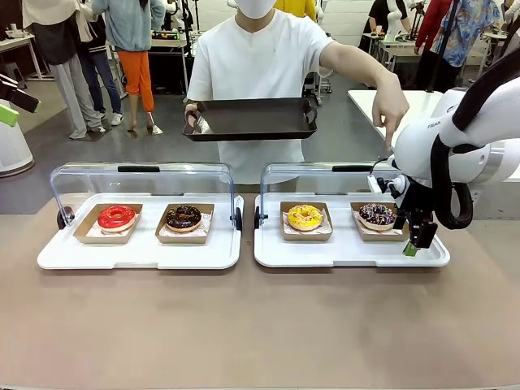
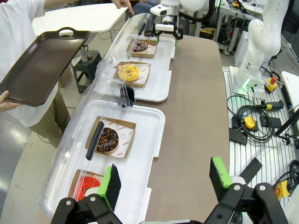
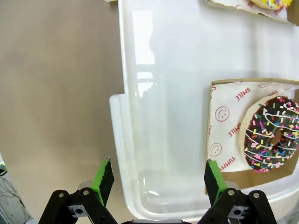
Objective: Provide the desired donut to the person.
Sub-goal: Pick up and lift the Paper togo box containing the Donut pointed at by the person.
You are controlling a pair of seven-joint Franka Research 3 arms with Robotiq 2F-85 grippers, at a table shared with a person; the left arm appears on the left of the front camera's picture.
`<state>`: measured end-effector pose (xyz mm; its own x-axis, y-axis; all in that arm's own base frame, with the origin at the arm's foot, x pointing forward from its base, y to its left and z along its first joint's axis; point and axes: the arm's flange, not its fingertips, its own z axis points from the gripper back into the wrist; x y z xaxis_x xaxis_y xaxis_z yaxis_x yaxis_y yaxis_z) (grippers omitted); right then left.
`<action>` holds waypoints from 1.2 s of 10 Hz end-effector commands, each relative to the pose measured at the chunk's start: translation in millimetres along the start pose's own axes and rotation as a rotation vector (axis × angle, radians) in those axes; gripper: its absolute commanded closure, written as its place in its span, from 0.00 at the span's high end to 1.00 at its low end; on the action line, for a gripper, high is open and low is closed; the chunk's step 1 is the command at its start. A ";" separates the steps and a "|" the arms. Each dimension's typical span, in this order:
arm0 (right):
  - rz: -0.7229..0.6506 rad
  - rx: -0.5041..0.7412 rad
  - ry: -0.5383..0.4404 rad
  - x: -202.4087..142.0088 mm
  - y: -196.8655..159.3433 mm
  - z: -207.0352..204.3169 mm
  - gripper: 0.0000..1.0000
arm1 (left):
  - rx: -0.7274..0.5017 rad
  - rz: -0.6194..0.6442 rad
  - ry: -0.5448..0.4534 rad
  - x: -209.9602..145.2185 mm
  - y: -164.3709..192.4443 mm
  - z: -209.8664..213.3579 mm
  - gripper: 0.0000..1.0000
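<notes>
Hovering over the white tray's point(image 3: 173, 93) near corner, the right gripper point(image 3: 159, 163) gapes wide and empty — the sprinkled donut point(image 3: 271, 135) lies just beside it, untouched.

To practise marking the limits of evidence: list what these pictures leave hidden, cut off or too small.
Right wrist view: sprinkled chocolate donut cut by the right edge; yellow donut by the top edge.
Left wrist view: red donut partly hidden behind the left jaws.
Front view: paper print too small.

A white tray point(image 3: 163, 116) lies just under the right gripper point(image 3: 158, 173), its clear lid point(image 1: 325, 180) raised beyond. Black cables point(image 2: 239, 112) coil well aside of the left gripper point(image 2: 166, 179).
</notes>
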<state>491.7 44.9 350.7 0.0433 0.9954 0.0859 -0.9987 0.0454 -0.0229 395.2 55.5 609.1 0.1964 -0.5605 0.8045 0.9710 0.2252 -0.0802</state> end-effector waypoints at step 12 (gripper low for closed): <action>0.004 0.001 -0.041 -19.2 -38.2 -25.6 1.00 | -0.002 -0.002 -0.002 0.2 -0.3 0.9 1.00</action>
<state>524.2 28.1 325.5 0.0605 0.9915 0.1156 -0.9976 0.0638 -0.0256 395.2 55.5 609.1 0.1964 -0.5605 0.8045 0.9710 0.2252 -0.0801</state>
